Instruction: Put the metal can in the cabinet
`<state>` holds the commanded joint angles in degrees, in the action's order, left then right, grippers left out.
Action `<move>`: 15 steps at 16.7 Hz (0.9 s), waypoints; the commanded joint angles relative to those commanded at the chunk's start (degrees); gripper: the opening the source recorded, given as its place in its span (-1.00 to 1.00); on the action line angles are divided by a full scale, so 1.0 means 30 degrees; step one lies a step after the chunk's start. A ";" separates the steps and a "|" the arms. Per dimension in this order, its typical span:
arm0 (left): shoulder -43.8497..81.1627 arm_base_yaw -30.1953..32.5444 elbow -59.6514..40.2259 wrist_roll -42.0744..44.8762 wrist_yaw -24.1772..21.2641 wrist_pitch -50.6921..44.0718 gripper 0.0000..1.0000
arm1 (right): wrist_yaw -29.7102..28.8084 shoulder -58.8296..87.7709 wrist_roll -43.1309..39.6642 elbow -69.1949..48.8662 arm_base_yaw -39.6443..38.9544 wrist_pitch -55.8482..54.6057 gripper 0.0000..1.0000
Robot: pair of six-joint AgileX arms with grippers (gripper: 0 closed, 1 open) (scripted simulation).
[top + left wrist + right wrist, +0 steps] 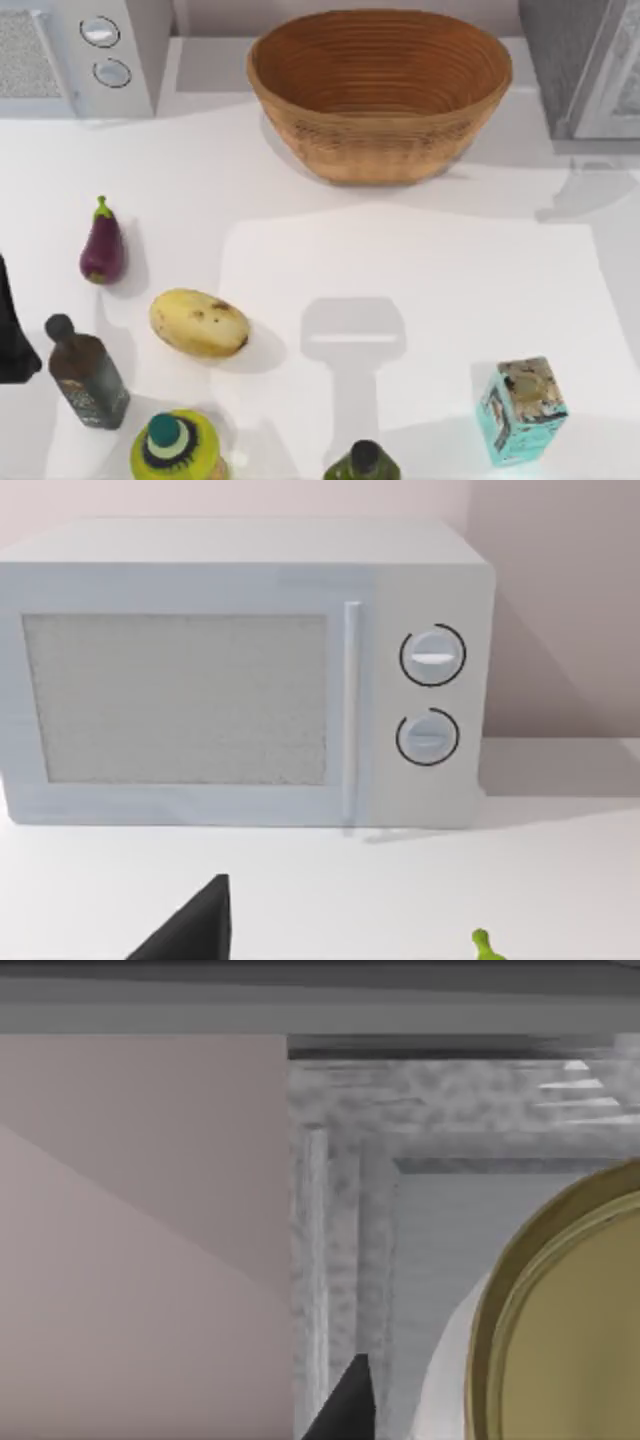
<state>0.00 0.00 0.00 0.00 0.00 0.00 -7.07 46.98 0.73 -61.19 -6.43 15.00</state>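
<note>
One dark tip of the right gripper's [440,1422] fingers [345,1405] shows in the right wrist view, just beside the white side wall of the metal can [570,1330]. The contact itself lies out of frame. Because the can sits this close to the wrist, off the table [420,300], the fingers are judged to be pinching it. The can's dull gold lid faces the wrist camera, so its long axis is judged to run roughly along the line of sight, toward the cabinet [340,1210]. Directly beyond the can are the cabinet's mottled grey frame and a paler recessed panel, with plain wall beside the frame. The coming move turns on this relation: the cabinet lies straight ahead of the can, and the right arm, already at the cabinet at the table's far right corner [590,70], is the nearer one. Whether the can has crossed the frame cannot be told. No writing can be read on the can; only its lid and a strip of white label show. The left gripper [195,930] is parked near the table's left edge, facing the microwave [250,680], whose two knobs carry no legible marking. The teal carton [522,410] near the front right shows a pattern but no readable text.
</note>
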 joint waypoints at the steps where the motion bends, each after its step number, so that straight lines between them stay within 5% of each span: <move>1: 0.0000 0.0000 0.0000 0.0000 0.0000 0.0000 1.00 | -0.0141 0.1068 0.0014 -0.1415 -0.0162 0.0337 -1.00; 9: 0.0000 0.0000 0.0000 0.0000 0.0000 0.0000 1.00 | -0.1142 0.7888 0.0095 -1.0452 -0.1103 0.2488 -1.00; 15: 0.0000 0.0000 0.0000 0.0000 0.0000 0.0000 1.00 | -0.1380 0.9728 0.0115 -1.2950 -0.1398 0.3059 -1.00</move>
<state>0.00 0.00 0.00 0.00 0.00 0.00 -11.21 76.16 1.07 -100.04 -10.63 24.18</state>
